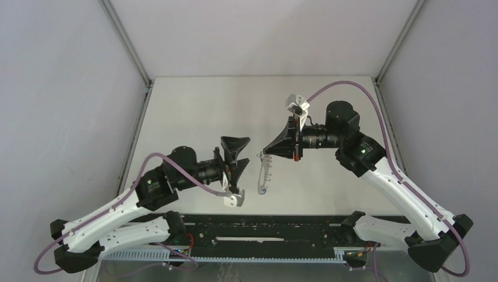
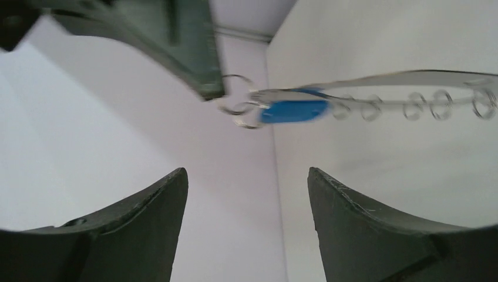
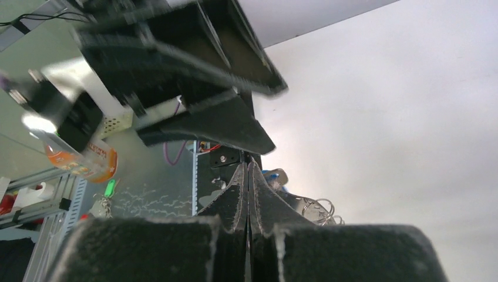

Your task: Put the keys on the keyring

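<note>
Hanging from the right gripper (image 1: 262,154), whose fingers are pressed together on its rim, the keyring (image 1: 263,173) dangles above the table (image 1: 194,111) between the two arms, edge-on to the top camera. The left gripper (image 2: 246,182) sits just beside it with its fingers spread and holding nothing. The hoop looks light, thin and stiff, likely slippery and apt to swing, so bare rim between the small wire loops (image 2: 414,106) seems the safest hold. A blue key tag (image 2: 293,110) lies against the rim near the pinch and offers the broadest grip. Whether its key is threaded on a loop is unclear, the key itself is too small to see, and the second key cannot be found.
</note>
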{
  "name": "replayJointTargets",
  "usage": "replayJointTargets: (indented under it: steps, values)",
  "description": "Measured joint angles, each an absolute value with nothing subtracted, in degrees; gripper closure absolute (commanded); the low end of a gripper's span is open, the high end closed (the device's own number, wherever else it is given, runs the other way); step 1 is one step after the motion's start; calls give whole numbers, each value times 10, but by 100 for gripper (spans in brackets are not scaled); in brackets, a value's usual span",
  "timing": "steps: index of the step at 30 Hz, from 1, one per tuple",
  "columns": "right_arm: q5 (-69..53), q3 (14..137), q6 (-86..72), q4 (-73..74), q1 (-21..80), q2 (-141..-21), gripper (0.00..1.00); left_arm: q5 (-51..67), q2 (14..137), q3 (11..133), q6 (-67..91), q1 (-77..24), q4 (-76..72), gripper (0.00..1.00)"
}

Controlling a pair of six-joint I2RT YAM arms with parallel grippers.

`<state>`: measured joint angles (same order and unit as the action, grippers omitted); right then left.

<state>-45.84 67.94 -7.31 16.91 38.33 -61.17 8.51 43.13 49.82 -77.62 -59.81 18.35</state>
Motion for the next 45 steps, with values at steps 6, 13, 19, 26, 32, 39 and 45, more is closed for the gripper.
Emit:
replayJointTargets:
  steps: [6, 13, 19, 26, 32, 39, 45]
  values:
    - [-485, 651, -89, 124, 383, -608, 100, 168, 422, 558, -612, -565, 177, 37]
    - [-515, 629, -109, 66, 388, -603, 100, 277, 436, 578, -423, -492, 178, 46]
    - [-527, 629, -117, 26, 399, -599, 100, 357, 465, 586, -301, -464, 175, 43]
    - [-536, 629, -121, 7, 405, -598, 100, 407, 470, 597, -247, -463, 180, 43]
    - [-542, 629, -121, 5, 407, -598, 100, 423, 471, 600, -222, -463, 166, 47]
    - [-546, 629, -121, -2, 414, -598, 100, 424, 484, 600, -208, -463, 143, 60]
    - [-548, 629, -121, -7, 420, -601, 100, 427, 489, 600, -198, -463, 138, 72]
